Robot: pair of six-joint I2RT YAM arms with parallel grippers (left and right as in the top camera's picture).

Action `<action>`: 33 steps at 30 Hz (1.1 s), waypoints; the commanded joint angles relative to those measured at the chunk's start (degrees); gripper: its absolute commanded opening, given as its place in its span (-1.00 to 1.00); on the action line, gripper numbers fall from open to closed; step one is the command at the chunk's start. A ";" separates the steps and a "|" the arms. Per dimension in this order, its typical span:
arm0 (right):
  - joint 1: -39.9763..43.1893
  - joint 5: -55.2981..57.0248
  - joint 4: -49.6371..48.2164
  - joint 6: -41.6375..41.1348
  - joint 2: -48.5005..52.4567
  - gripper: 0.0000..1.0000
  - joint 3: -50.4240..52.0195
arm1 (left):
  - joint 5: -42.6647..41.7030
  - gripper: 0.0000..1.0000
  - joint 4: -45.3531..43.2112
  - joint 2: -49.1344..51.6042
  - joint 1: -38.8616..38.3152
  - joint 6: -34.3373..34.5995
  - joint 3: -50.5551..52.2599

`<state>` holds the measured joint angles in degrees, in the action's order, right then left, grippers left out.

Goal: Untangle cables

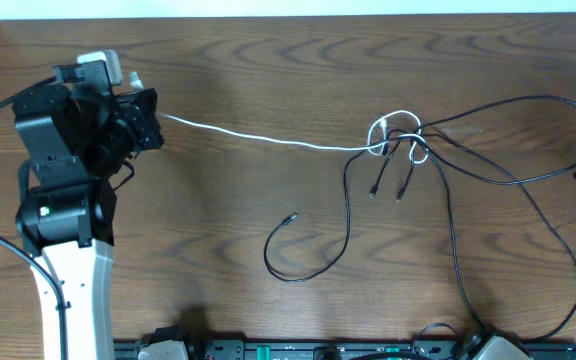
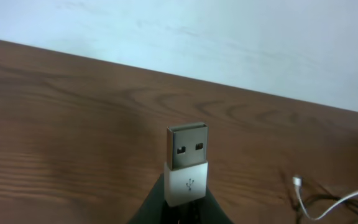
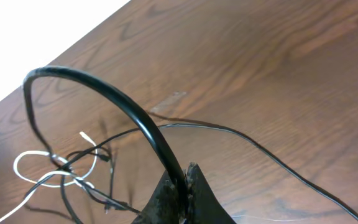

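Currently: pull-apart step, both ends gripped, knot not yet released.

Table (image 1: 268, 60): dark wood. The left arm (image 1: 63, 200) stands at its left side. Of the right arm, the overhead view shows only the gripper at the far right edge.

Black cables (image 1: 455, 250): long loose loops over the right half of the table. One tail curls out to a free plug end (image 1: 290, 216) near the centre.

White cable (image 1: 268, 138): runs nearly straight and looks taut from the left gripper across to the knot.

Knot (image 1: 398, 142): a small cluster right of centre where white loops wrap the black strands. Two short black tails hang just below it.

Left gripper (image 2: 182, 208): fingers fully closed on the white cable's USB plug (image 2: 187, 163), which points up and away over the table.

Right gripper (image 3: 182, 193): fully closed on one black cable (image 3: 123, 102), which arcs up from the fingers and back down toward the knot.

Judgement: further straight pulling would likely tighten the white loops. The next move probably calls for slackening one side, then drawing a free plug end back through a loop. Risk: the thin tails snagging in the cluster.
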<state>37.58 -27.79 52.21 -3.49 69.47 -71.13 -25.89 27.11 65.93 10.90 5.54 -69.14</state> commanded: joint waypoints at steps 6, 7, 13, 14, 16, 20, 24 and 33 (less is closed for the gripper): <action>-6.56 -3.06 0.13 -0.52 -0.79 -0.98 0.00 | -20.00 -0.39 0.13 1.01 -0.39 -0.79 -1.60; -8.22 -3.48 0.09 -0.52 -0.79 -0.98 0.00 | -21.75 -0.33 0.28 1.01 -1.03 -0.79 -1.60; -16.74 -10.25 -1.11 -1.20 -0.81 -0.98 0.00 | -23.43 -0.03 1.62 1.33 -8.68 -1.99 -1.46; -17.51 -11.30 -1.25 -1.22 -0.81 -0.98 0.00 | -23.43 -0.03 1.62 1.51 -9.92 -2.45 -1.40; -18.99 -13.18 -1.51 -1.25 -0.81 -0.98 0.00 | -23.41 -0.03 1.57 2.32 -12.87 -3.28 -1.31; -21.07 -17.46 -1.77 -1.20 -0.81 -0.98 0.00 | -23.26 -0.03 1.09 5.16 -18.18 -4.94 -1.31; -22.27 -22.16 -2.21 -1.25 -1.03 -0.98 -0.02 | -22.53 -0.03 0.44 9.68 -22.88 -6.32 -1.31; -22.32 -25.75 -2.95 -2.16 -2.64 -0.98 -0.09 | -22.53 -0.04 -3.10 22.62 -32.89 -10.03 -1.31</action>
<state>15.51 -49.50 49.43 -4.99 68.55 -71.13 -47.92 25.61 85.32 -19.25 -2.00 -69.14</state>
